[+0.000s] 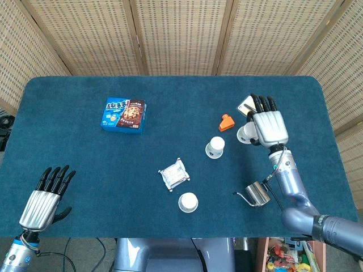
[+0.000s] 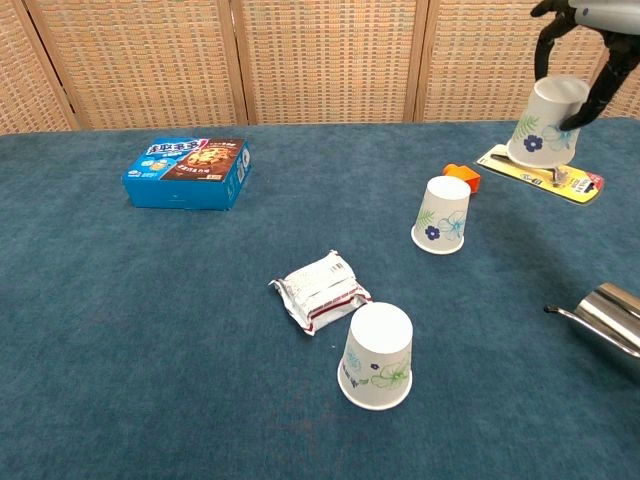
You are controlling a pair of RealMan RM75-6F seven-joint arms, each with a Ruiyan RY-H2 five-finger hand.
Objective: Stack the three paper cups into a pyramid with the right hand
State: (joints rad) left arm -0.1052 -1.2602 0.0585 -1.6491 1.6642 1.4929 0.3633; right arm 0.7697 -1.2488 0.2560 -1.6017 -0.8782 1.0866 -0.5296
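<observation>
Right hand [image 1: 269, 128] carrying an inverted cup [image 2: 546, 122] above the right side of the desk [image 1: 85, 164], its fingers [image 2: 548, 40] curling down around the cup's closed top; the cup is hanging clear of the surface, over the packaged tool [image 2: 540, 170] in the chest view. A second cup [image 2: 441, 215] is standing mouth-down left of it, just beside an orange piece [image 2: 462, 177], and a third cup [image 2: 376, 356] is standing mouth-down at the near edge, close to a snack packet [image 2: 320, 291]; the two are well apart, so no base row is formed. Likely faults from here: the thin wall may be crushed if the grip tightens, the cup may slip from so shallow a hold on its top, or it may be set down too far from its neighbour to bear a top cup; a low pass could also knock over the standing cup or strike the steel kettle [image 1: 258, 194] near the forearm. The right arm is reaching far-right, palm down. The left hand [image 1: 42, 201] is idling at the near left edge, fingers straight and slightly spread, holding nothing. A blue box [image 1: 125, 114] is lying far left.
</observation>
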